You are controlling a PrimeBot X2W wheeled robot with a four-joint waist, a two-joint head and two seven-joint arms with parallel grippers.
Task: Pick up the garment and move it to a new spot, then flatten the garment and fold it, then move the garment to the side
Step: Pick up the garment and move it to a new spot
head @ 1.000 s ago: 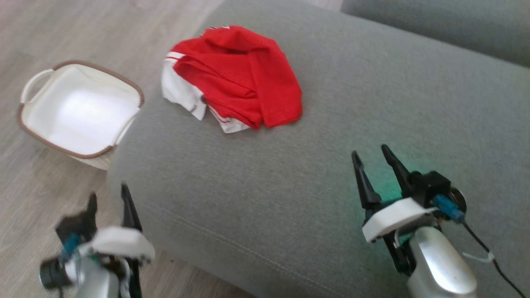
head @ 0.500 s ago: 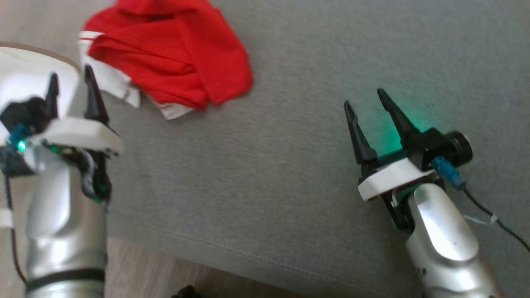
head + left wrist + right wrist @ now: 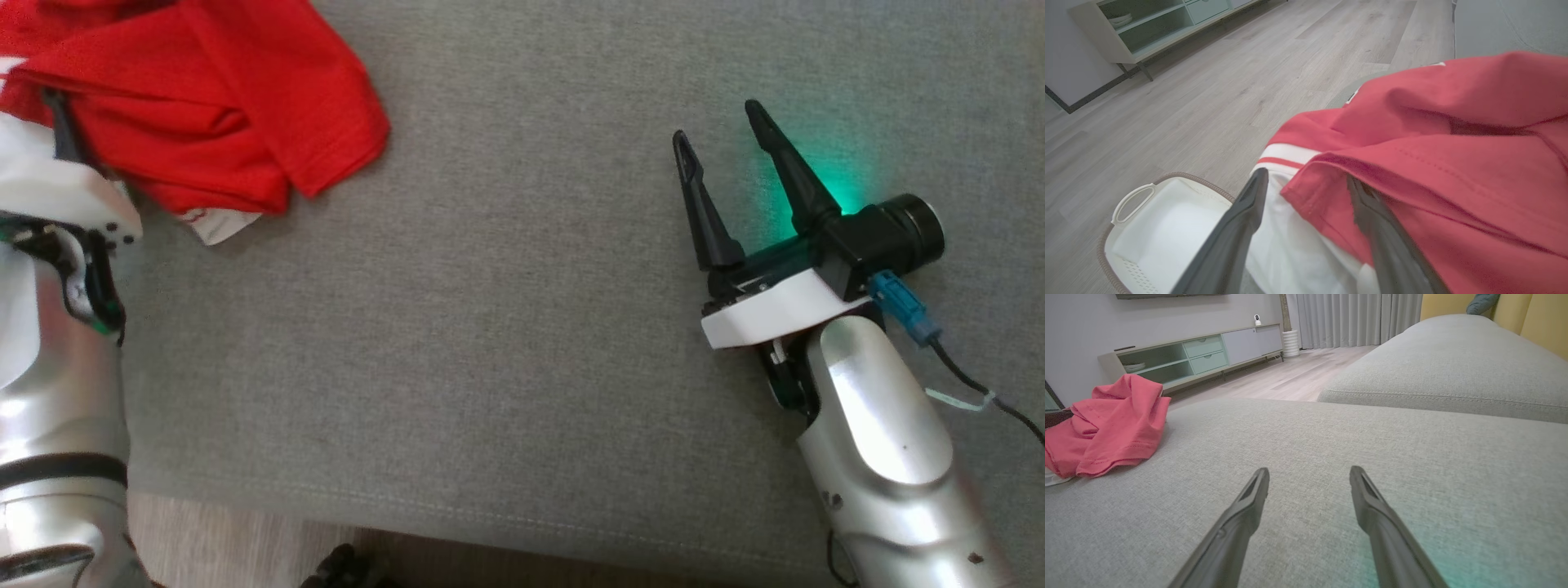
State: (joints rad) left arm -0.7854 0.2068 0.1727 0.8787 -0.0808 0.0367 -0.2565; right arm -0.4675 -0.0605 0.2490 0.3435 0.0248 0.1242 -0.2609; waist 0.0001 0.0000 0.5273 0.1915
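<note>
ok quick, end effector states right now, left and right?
Left end effector: open, with the red garment hem between its fingers, not clamped.
Right end effector: open, empty, over the grey cushion.

The garment (image 3: 204, 106) lies on the sofa cushion (image 3: 490, 327), at its far left part. The left gripper (image 3: 1306, 176) is at the garment's near edge, with a fold between its spread fingers. A basket (image 3: 1184, 176) stands on the floor (image 3: 1208, 102) just left of the garment. The right gripper (image 3: 716, 120) hangs over the cushion, well apart to the right. A second cushion (image 3: 1453, 375) lies behind, and a cabinet (image 3: 1200, 355) stands across the floor.
</note>
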